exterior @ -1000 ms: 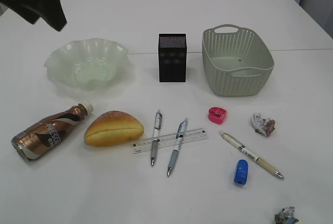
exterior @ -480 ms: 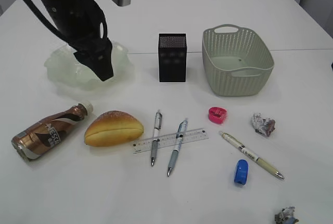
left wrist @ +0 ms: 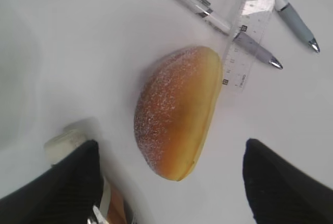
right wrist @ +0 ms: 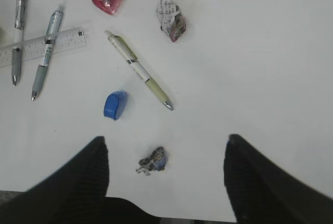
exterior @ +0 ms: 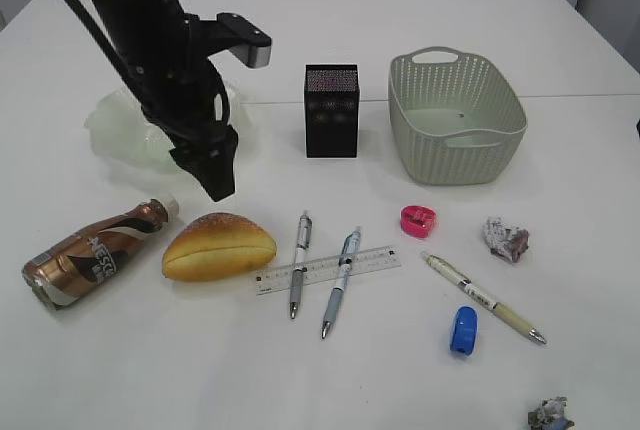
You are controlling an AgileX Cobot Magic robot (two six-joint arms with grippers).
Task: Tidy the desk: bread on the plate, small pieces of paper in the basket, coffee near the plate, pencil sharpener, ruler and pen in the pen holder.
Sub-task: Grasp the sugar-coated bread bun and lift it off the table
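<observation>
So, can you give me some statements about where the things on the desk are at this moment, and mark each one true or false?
1. The bread lies on the desk, not on the plate. True.
2. The basket already holds the paper balls. False: it looks empty; one paper ball lies on the desk to its right front.
3. The ruler lies under two pens. True.
4. The coffee stands upright beside the plate. False: it lies on its side, left of the bread.
5. The left hand is shut on the bread. False: its fingers stand wide apart above the bread.
6. The pink sharpener is inside the pen holder. False: it is on the desk.
</observation>
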